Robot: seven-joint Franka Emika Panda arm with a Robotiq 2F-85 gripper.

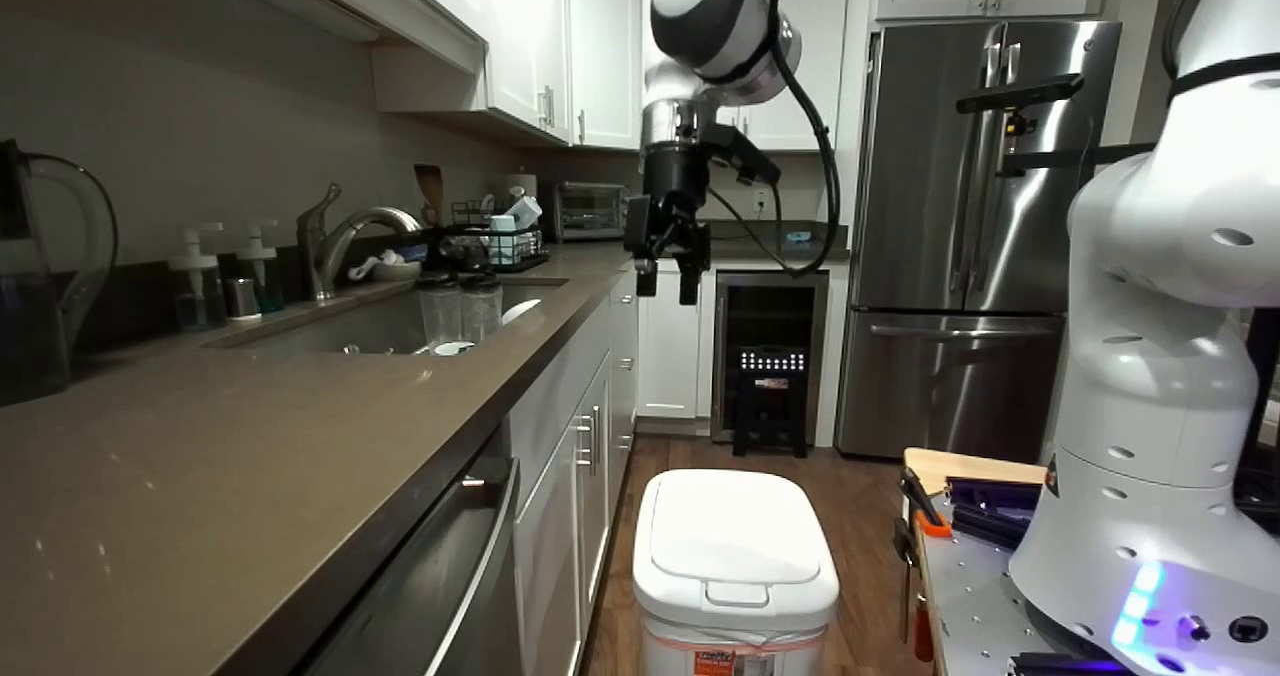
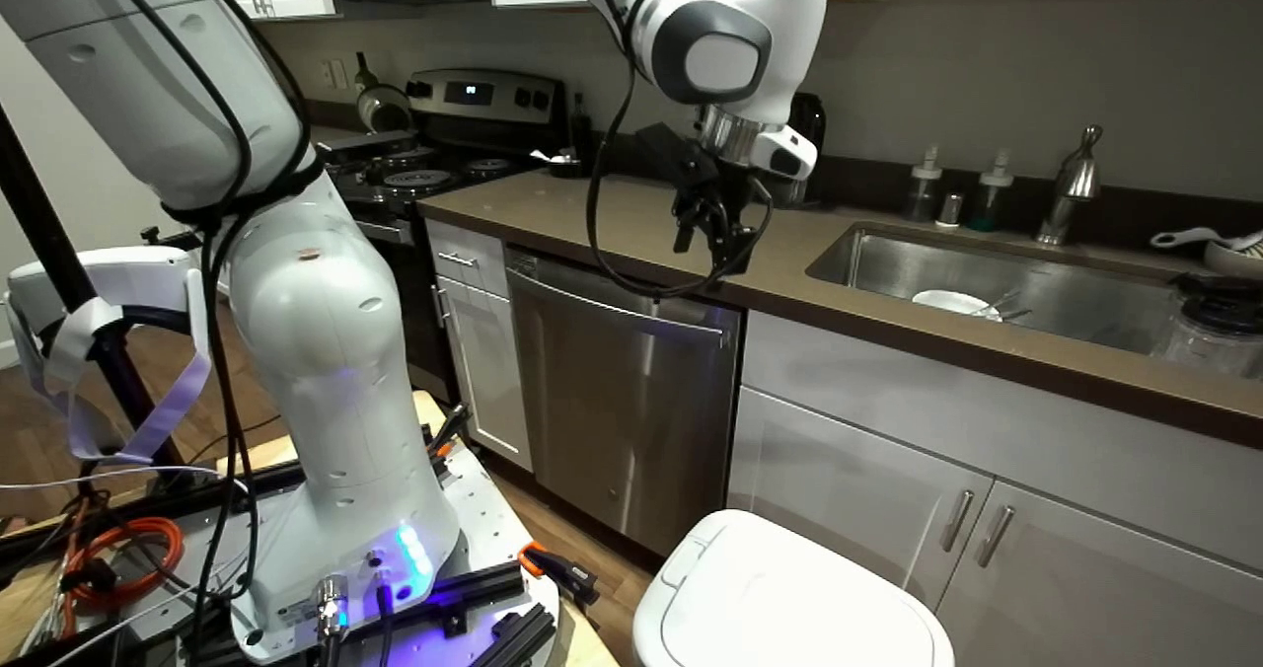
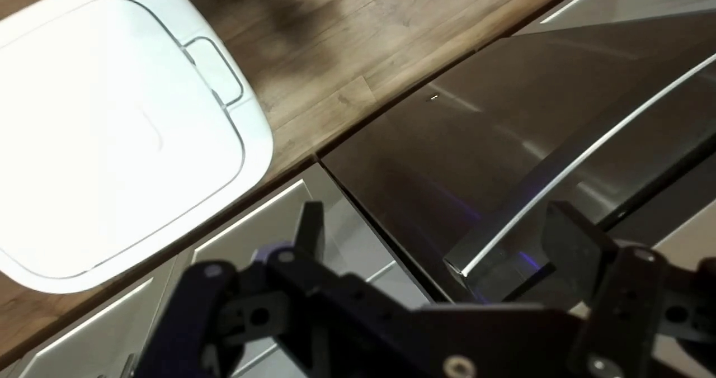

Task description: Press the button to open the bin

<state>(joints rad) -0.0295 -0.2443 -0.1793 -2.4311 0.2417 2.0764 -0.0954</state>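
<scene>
Steel fridge (image 1: 920, 216), toaster oven (image 1: 590, 212), white dish (image 2: 945, 301) in sink (image 2: 1095, 312), dishwasher (image 2: 622, 401)

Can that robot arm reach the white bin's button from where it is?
Probably yes: nothing visible stands between the open gripper and the button, though the gripper would have to come down and across first.

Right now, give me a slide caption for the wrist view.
Jaws open and empty, with the closed white bin and its button at frame left.

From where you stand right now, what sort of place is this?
A kitchen, probably in a home: there is a sink, a stove with burners, and a tall fridge.
</scene>
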